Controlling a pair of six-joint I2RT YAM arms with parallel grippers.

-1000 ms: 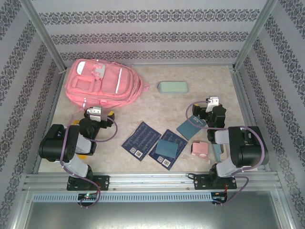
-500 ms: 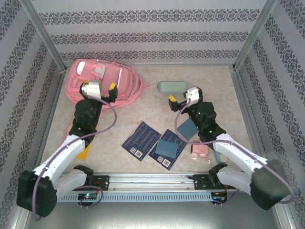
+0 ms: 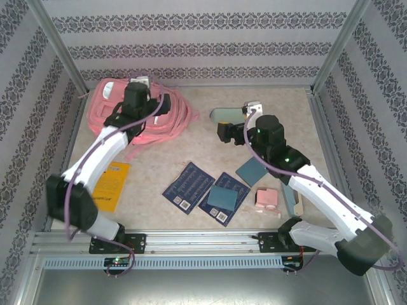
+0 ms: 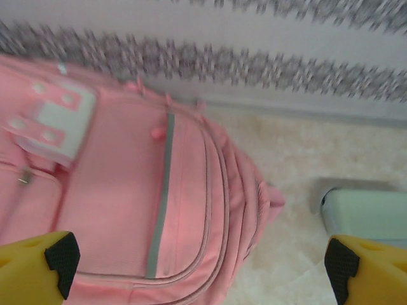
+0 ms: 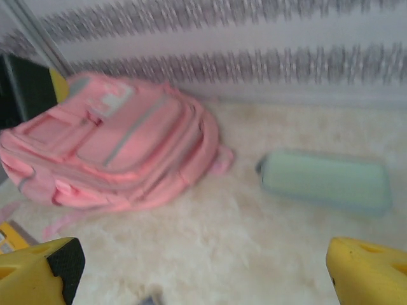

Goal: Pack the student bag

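Pink fabric of the student bag [image 4: 121,203] lies flat at the far left corner of the table [image 3: 210,152], zips apparently shut; my left gripper [image 4: 198,260] hovers over it and my right gripper [image 5: 203,267] near the pale-green case [image 5: 324,180], both jaws spread wide, empty. Packing looks unstarted: the case, dark notebooks [image 3: 189,186], a yellow book [image 3: 109,185] and a small pink box [image 3: 267,199] all lie outside, so opening and loading remain.

The left arm [image 3: 95,159] was folded up small. Now it has stretched out, and the left gripper [image 4: 197,257] hangs over the pink backpack [image 3: 175,117]. The right arm [image 3: 318,187] has reached toward the green case [image 3: 226,114]. A yellow book [image 3: 109,185] shows now
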